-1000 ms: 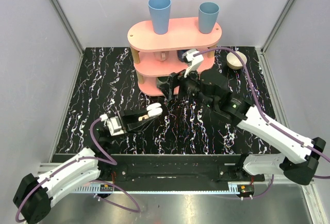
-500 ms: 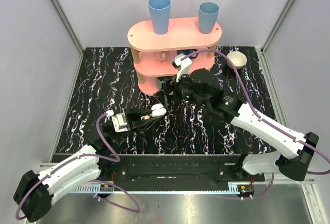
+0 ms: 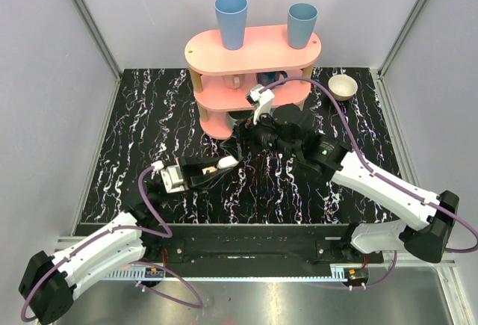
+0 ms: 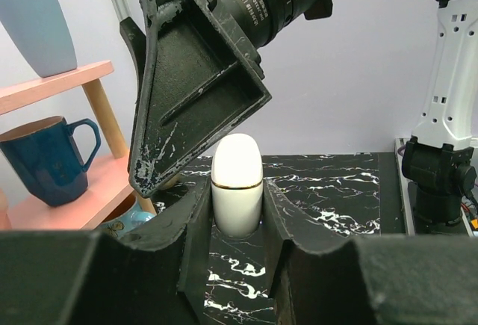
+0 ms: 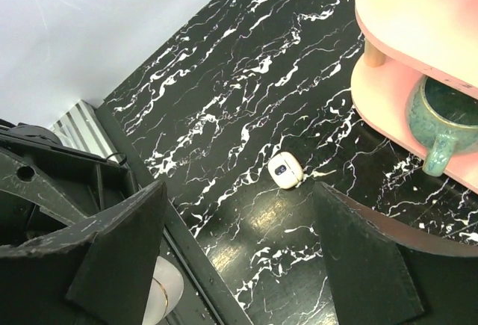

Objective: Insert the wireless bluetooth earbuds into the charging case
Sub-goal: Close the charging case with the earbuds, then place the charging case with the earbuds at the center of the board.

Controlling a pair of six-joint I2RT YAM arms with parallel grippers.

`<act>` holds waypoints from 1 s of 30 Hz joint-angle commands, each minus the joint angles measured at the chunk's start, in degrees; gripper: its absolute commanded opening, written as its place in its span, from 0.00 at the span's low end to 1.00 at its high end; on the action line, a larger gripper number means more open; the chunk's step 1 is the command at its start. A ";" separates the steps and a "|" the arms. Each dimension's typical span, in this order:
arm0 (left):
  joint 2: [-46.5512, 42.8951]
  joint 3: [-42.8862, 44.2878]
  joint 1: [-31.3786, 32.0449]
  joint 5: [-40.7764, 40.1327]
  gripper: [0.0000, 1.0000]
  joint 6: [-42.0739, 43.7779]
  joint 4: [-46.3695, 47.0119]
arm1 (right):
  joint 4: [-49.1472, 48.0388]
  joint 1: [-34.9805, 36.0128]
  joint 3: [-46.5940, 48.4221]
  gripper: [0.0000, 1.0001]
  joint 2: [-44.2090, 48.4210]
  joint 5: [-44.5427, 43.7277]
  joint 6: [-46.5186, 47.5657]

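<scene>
Pinching one white oval case (image 4: 237, 179), left gripper (image 3: 223, 165); right gripper (image 5: 239, 190) spread wide; two blue cups (image 3: 231, 19) (image 3: 302, 24) atop shelf (image 3: 254, 52).

You're working in a robotics lab cell: grey panel walls (image 3: 37, 78), aluminium frame posts (image 3: 89, 25), marble-patterned table (image 3: 149, 116), staged pink shelf (image 3: 254, 52).

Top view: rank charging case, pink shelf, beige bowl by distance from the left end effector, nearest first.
1. Charging case: clamped in the left end effector itself.
2. Pink shelf: just beyond it, centre back.
3. Beige bowl: back-right corner of the table.
</scene>
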State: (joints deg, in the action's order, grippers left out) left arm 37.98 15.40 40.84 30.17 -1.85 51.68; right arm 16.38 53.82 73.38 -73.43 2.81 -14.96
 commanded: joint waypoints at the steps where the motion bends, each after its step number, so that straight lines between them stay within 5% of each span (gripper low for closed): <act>1: -1.41 1.56 0.12 -4.41 0.00 -0.52 3.17 | -3.02 -0.21 -1.40 0.83 1.62 2.64 -1.47; 7: -1.77 6.12 0.03 -8.73 0.00 -5.00 -9.71 | -5.04 -0.21 -4.03 0.83 5.04 -7.00 -2.09; 11: 0.51 9.73 0.03 -10.57 0.00 -8.78 -18.80 | -5.04 -0.21 -7.28 0.89 9.43 -29.81 -3.49; 14: 3.40 11.23 -0.06 -10.93 0.00 -12.65 -22.15 | -5.66 -0.21 -11.41 0.89 14.00 -36.89 -3.41; 30: 32.68 17.56 -0.50 -5.56 0.00 -38.57 -14.08 | -6.18 -0.21 -21.62 0.89 25.35 -38.58 -8.68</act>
State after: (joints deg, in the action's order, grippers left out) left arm 66.74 29.47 40.51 23.40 -32.27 31.29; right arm 12.29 53.65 51.75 -50.28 -33.85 -22.31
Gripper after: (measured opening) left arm 0.328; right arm 0.894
